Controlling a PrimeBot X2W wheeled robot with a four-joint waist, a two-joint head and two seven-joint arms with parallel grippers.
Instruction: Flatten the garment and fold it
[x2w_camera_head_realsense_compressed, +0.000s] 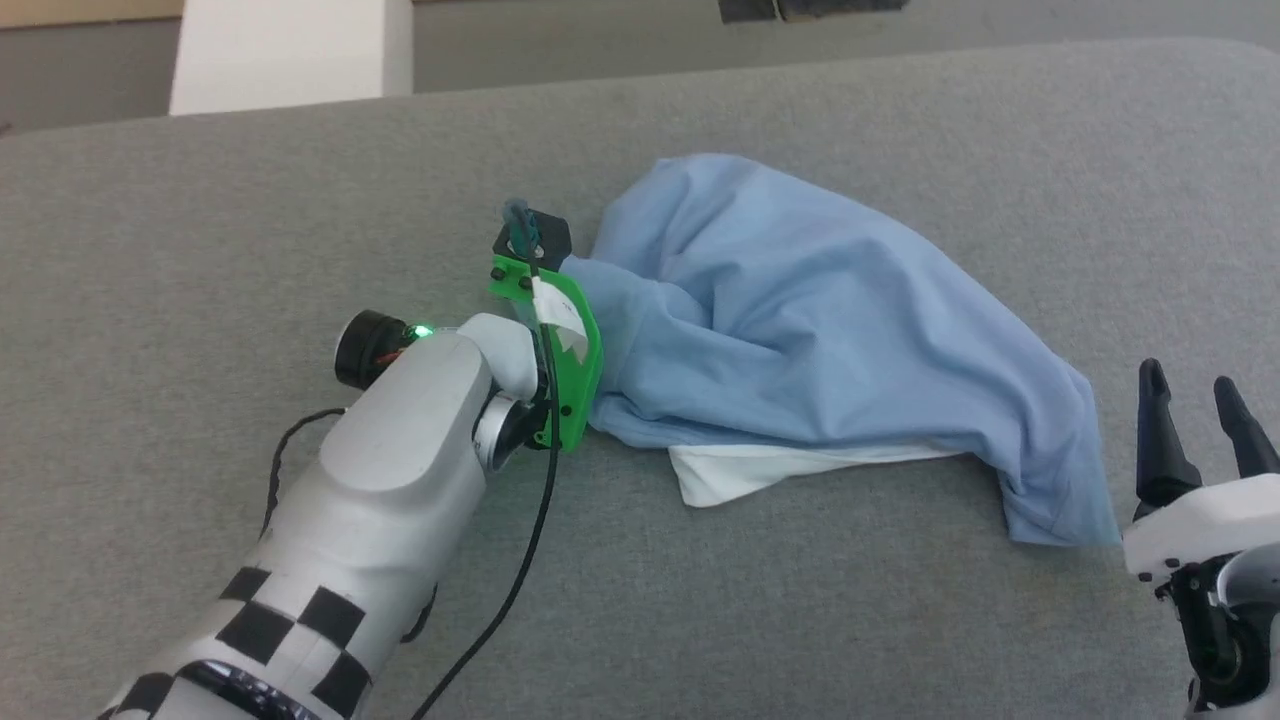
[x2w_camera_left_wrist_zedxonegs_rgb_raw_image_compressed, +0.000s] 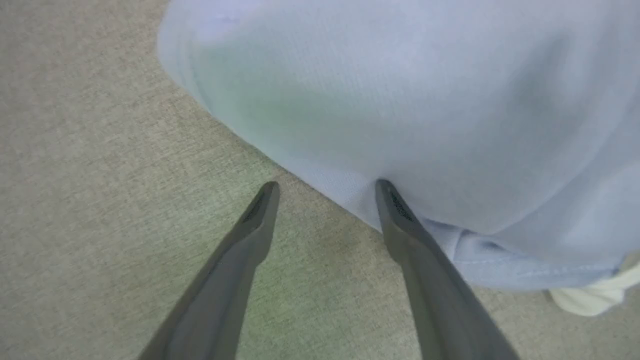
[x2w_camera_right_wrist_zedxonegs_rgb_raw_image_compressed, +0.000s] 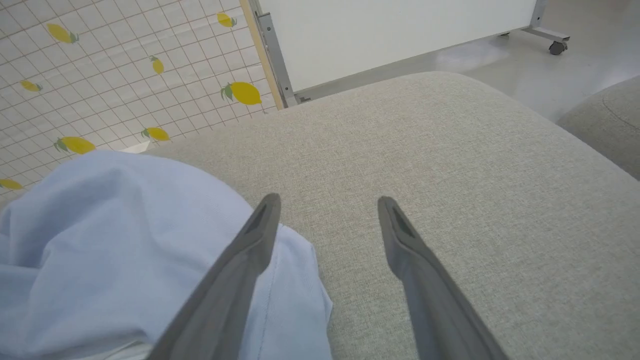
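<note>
The garment, a light-blue knit shirt, lies crumpled in a heap on the grey cushion, with white inner trim poking out at its near edge. My left arm reaches to the heap's left side, where its green wrist plate hides the fingers. In the left wrist view my left gripper is open; one fingertip rests against the hem of the garment, the other over bare cushion. My right gripper stands open just right of the shirt's near right corner, and in its own view my right gripper holds nothing beside the garment.
A black cable trails from the left wrist across the cushion. Beyond the far edge stand a white panel, a wheeled white board and a lemon-patterned grid sheet. A second grey cushion sits off to the right.
</note>
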